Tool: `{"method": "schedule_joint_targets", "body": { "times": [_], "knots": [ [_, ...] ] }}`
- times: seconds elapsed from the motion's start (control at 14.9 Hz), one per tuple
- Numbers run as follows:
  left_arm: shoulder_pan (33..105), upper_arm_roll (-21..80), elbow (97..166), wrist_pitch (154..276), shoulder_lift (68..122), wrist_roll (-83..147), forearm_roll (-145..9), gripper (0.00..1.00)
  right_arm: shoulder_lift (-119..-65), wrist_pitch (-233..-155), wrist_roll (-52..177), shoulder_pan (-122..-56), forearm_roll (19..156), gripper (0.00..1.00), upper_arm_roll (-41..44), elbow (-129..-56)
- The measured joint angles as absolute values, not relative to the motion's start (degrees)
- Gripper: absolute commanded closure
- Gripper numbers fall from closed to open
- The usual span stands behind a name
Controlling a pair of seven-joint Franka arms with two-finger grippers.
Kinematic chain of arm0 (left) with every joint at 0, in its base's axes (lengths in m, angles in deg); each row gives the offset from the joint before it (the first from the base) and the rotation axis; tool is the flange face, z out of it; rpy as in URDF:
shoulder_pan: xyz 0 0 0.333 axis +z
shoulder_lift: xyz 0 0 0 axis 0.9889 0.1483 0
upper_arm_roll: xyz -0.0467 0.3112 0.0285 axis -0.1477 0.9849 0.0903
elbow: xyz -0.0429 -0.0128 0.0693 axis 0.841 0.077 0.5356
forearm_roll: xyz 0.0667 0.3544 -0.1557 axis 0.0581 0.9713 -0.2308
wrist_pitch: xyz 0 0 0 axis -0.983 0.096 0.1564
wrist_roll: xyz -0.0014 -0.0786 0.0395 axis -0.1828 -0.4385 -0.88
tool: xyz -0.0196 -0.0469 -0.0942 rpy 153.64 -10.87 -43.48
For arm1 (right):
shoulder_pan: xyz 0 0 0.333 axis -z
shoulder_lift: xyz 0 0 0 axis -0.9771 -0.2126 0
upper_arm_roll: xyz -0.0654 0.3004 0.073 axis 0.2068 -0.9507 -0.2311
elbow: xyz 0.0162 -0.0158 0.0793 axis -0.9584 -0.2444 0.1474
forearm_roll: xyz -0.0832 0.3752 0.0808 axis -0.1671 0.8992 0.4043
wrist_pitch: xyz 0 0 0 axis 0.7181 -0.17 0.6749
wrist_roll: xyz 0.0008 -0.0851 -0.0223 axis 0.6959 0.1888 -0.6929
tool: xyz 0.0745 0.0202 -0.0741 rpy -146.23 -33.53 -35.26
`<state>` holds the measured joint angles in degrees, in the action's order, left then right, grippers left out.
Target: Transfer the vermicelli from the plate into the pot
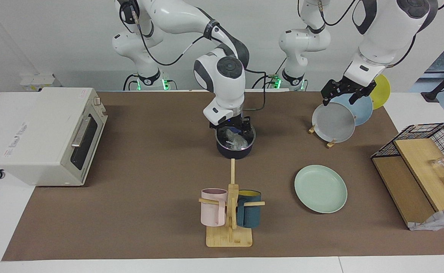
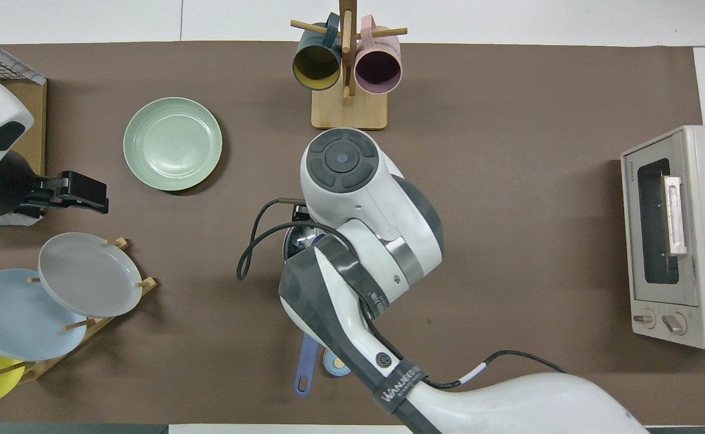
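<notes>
The dark navy pot (image 1: 234, 151) stands mid-table, nearer to the robots than the mug rack. A clear glass lid with a blue knob covers it. My right gripper (image 1: 232, 128) is just above the pot's lid, with its fingers apart. In the overhead view the right arm hides most of the pot; only a bit of its rim (image 2: 290, 241) and its blue handle (image 2: 305, 366) show. The mint-green plate (image 1: 320, 189) (image 2: 172, 143) lies bare toward the left arm's end of the table. My left gripper (image 1: 340, 98) (image 2: 90, 196) hangs open and empty in the air over the grey plate.
A wooden rack holds a grey plate (image 1: 334, 122), a light blue plate (image 1: 360, 108) and a yellow plate (image 1: 381, 91). A mug rack (image 1: 229, 212) holds a pink mug and a teal mug. A toaster oven (image 1: 51, 136) and a wire basket (image 1: 427, 151) stand at the table's two ends.
</notes>
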<state>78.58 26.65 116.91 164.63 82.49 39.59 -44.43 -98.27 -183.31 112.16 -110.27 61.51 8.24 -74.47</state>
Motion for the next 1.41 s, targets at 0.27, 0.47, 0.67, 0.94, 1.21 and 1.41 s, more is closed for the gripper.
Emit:
{"method": "schedule_joint_targets", "body": {
  "times": [0.27,0.47,0.67,0.94,1.21,1.41],
  "knots": [
    [78.8,26.6,116.9,164.6,82.5,39.6,-44.4,0.00,-91.7,-174.1,101.7,-102.2,61.5,0.00,8.5,-74.1],
    [78.8,26.6,116.9,164.6,82.5,39.6,-44.4,0.00,-86.8,-167.5,93.7,-95.6,61.1,0.00,8.6,-73.9],
    [78.8,26.6,116.9,164.6,82.5,39.6,-44.4,0.00,-82.4,-161.3,82.1,-87.4,59.0,0.00,8.8,-73.9],
    [78.8,26.6,116.9,164.6,82.5,39.6,-44.4,0.00,-80.3,-159.5,73.9,-82.1,55.6,0.00,8.8,-76.4],
    [78.8,26.6,116.9,164.6,82.5,39.6,-44.4,0.00,-77.7,-160.3,72.2,-79.8,55.5,0.00,8.7,-83.2],
    [78.8,26.6,116.9,164.6,82.5,39.6,-44.4,0.00,-77.1,-162.1,72.2,-79.6,55.5,0.00,8.7,-83.9]
  ]
}}
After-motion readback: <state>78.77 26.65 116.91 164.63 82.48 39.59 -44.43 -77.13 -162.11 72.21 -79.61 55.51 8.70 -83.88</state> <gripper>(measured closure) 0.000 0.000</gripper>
